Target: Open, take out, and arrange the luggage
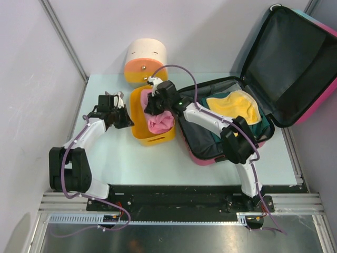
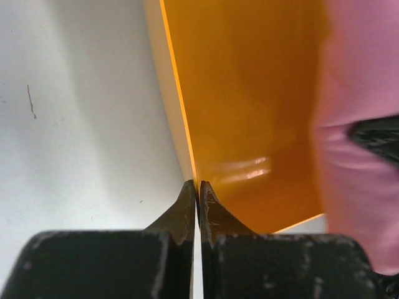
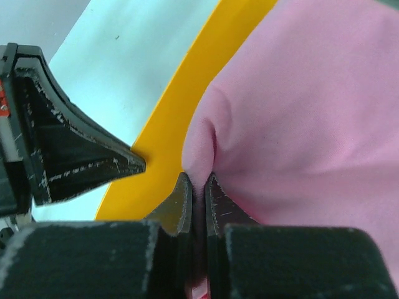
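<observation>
The top view gives you the whole layout. The luggage [image 1: 287, 63] lies open on the right side of the table [image 1: 121, 163], its lid tipped back against the wall, with a yellow cloth [image 1: 234, 103] and a dark green cloth [image 1: 255, 126] in its base. The yellow basket [image 1: 152, 139] stands just left of it, and you cannot tell whether the two touch. A round drawer box [image 1: 146, 60] sits behind the basket.

From above, both sets of fingertips are too small for you to read. The left wrist view shows the left gripper [image 2: 198, 187] pinched narrow on the basket's thin side wall, with bare table outside it and a pink cloth [image 2: 355, 124] inside. The right wrist view shows the right gripper [image 3: 198, 180] clamped on a fold of that pink cloth above the basket's rim. In that view a black finger [image 3: 81, 156] of the left gripper reaches the rim from the left.

Neither wrist view shows you the luggage. It lies to the right of both pincers. The right one is in the basket, near the case's left edge, and its arm crosses the open base. The left one is on the basket's left wall.
</observation>
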{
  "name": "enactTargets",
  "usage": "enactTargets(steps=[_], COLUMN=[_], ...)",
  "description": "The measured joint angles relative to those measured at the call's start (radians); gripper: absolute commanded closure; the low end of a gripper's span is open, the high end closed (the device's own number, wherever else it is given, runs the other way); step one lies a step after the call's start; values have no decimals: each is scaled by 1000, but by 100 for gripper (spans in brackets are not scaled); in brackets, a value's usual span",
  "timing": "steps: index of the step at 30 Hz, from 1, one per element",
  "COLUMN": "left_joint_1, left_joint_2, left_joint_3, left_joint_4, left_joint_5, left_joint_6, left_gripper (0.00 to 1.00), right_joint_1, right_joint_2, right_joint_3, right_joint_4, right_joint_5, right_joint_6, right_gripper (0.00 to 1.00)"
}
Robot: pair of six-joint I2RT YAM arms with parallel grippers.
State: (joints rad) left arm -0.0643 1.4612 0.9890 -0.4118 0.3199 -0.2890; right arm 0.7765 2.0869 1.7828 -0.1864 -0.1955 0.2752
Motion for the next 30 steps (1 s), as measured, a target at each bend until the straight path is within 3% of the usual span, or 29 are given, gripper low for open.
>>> enactTargets(steps=[12,13,16,17,19,22,30], left_joint_1=[-8,-8,-8,-8,-8,-8,-19], left_joint_2=[-22,-22,-28,-31,-35,-42,-53], left_joint_3=[-21,-21,-28,-31,-36,-41,-42], left_joint_4=[-1,-1,3,5,7,6,-3], left_joint_5=[-7,-9,-20,-21,-21,-24,-54], left_joint_6=[0,1,1,1,1,1,2], left_gripper=[100,100,100,100,100,100,100], right_joint_1=[58,58,57,57,60,64,77], right_joint_2=[256,266,277,279,286,292,299], right_joint_3=[91,100,116,122,135,146,211], right_joint_4=[101,103,101,101,102,87,-77], right_joint_5=[-42,-45,-55,-58,-59,-53,81], right_joint_6=[-33,-37,-41,-44,-52,-76,-204], right_gripper=[100,96,50,49,48,60,78])
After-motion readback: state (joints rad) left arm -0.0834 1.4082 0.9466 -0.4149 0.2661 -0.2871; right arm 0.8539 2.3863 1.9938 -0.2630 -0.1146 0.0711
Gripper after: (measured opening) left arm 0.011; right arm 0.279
